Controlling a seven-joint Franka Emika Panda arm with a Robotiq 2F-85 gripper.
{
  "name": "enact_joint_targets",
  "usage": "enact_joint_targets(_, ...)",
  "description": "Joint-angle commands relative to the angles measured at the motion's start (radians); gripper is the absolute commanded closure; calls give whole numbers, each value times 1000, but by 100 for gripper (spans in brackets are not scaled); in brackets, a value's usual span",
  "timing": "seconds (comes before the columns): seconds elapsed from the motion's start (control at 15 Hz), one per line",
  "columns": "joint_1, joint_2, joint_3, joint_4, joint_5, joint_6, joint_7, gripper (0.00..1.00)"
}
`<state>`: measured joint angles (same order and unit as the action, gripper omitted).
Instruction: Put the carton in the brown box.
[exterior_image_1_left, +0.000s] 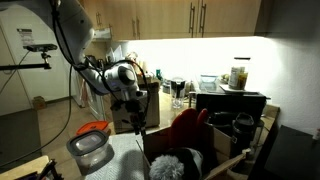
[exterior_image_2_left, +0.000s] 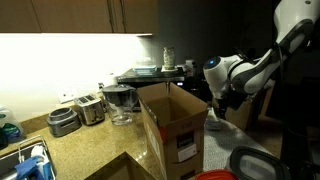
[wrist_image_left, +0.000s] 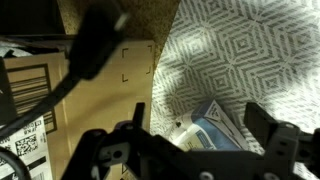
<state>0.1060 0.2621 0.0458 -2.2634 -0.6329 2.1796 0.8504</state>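
A blue and white carton (wrist_image_left: 208, 131) lies on its side on a patterned cloth (wrist_image_left: 250, 50), seen in the wrist view and the second exterior view. My gripper (wrist_image_left: 200, 125) is open, with one finger on each side of the carton and just above it. The brown cardboard box (exterior_image_2_left: 175, 125) stands open right beside the gripper (exterior_image_2_left: 218, 112). It also shows in the wrist view (wrist_image_left: 110, 90) and behind the gripper (exterior_image_1_left: 137, 118) in an exterior view (exterior_image_1_left: 124, 112). I cannot make out the carton in the first exterior view.
A clear plastic container with a black lid stands near the front, beside a red object (exterior_image_1_left: 187, 128) and a fluffy grey thing (exterior_image_1_left: 170, 165). A toaster (exterior_image_2_left: 88, 108) and a glass pitcher (exterior_image_2_left: 120, 103) stand on the counter behind the box.
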Motion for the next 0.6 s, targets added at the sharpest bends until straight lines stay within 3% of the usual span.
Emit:
enact_joint_targets(0.0, 28, 19, -27, 17, -64, -14, -39, 0)
enact_joint_targets(0.4, 24, 56, -46, 39, -247, -2, -129, 0)
enact_joint_targets(0.53, 9, 66, -42, 35, -259, 34, -198, 0)
